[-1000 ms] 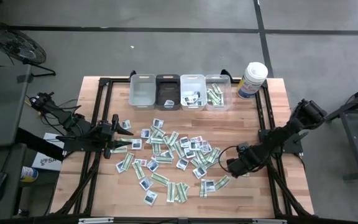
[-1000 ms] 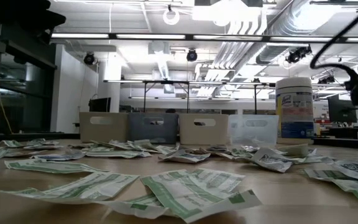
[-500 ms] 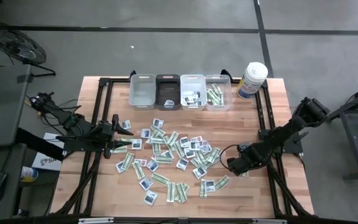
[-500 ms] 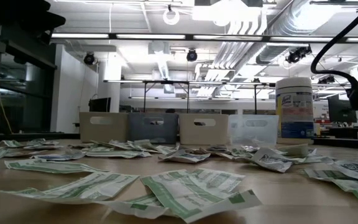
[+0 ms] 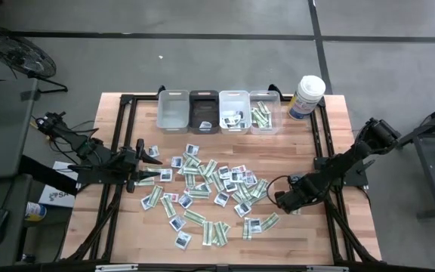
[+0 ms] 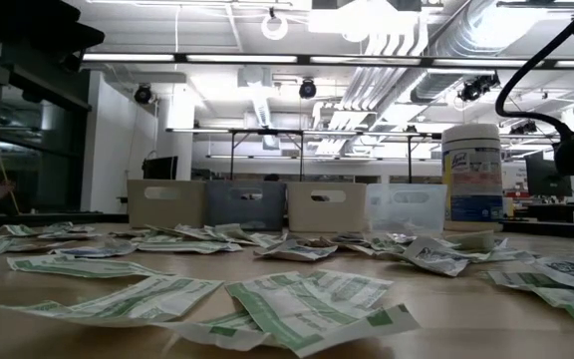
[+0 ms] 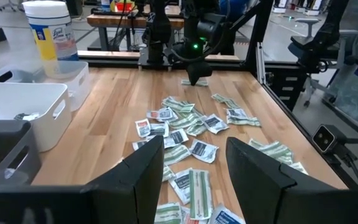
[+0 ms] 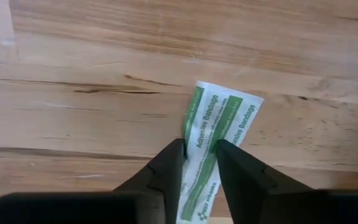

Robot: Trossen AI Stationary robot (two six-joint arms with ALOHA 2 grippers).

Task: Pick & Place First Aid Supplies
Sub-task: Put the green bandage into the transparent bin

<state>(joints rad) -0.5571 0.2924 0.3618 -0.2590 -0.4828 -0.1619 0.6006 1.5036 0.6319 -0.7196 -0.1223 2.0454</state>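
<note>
Many first aid supplies [image 5: 210,189], green-and-white strips and squarish white packets, lie flat and scattered over the middle of the wooden table. My right gripper [image 5: 283,202] points down at the right side of the pile, closing on one green-and-white bandage packet [image 8: 225,115]. That same gripper shows far off in the left wrist view [image 7: 197,76]. My left gripper [image 7: 191,180] hovers open at the table's left, with nothing between its fingers. My right gripper is about to pinch the bandage packet's near end [image 8: 201,142] between its two fingers [image 8: 169,163], coming from above and pointing down. The packet still lies flat between the fingers. Its far end [image 8: 235,106] lies flat on the wood.
Several small bins stand in a row at the far edge: a clear one [image 5: 173,111], a dark one [image 5: 203,111], a white one [image 5: 233,112] and a clear one holding green strips [image 5: 264,112]. A white canister [image 5: 306,97] stands to their right. Bare wood lies around the right gripper.
My right arm's elbow has shifted slightly toward the far right, while its gripper has stayed over the same packet.
</note>
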